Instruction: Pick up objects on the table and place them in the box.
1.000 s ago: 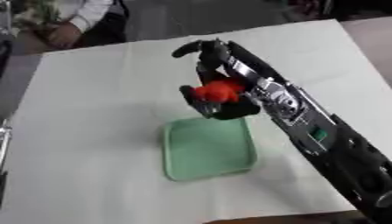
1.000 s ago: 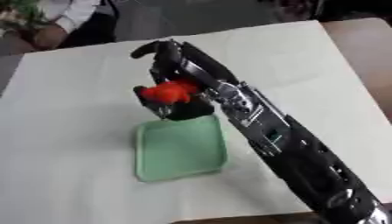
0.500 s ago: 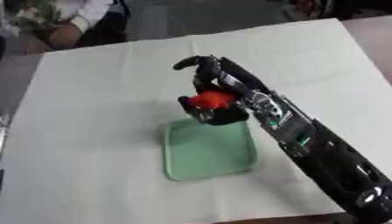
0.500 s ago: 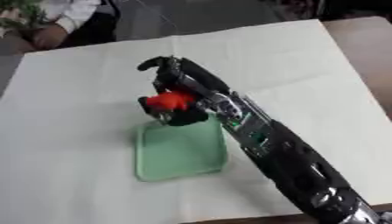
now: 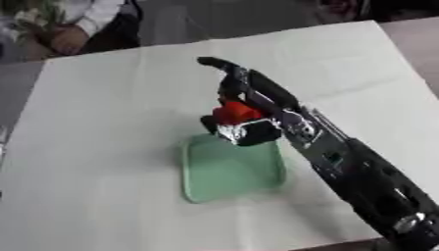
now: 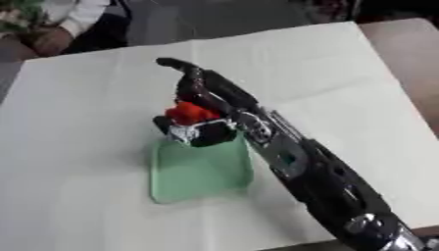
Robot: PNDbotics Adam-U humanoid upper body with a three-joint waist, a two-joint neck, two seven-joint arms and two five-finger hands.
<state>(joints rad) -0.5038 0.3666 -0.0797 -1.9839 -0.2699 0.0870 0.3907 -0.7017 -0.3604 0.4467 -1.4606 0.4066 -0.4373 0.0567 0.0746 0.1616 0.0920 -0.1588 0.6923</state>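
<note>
We saw the fingers of the right hand curled round a small red object, with one finger sticking out toward the left side of the table. The red object sat in the grasp, above the far edge of a shallow light-green tray; we could not tell whether it touched the tray. The thumb side of the hand, dark with a silver patch, hung just over that same far rim. From the hand, the black and silver right arm ran back to the lower right corner. The tray lay flat on the white tablecloth, near the middle of the table. We could make out nothing lying in the tray's visible part.
</note>
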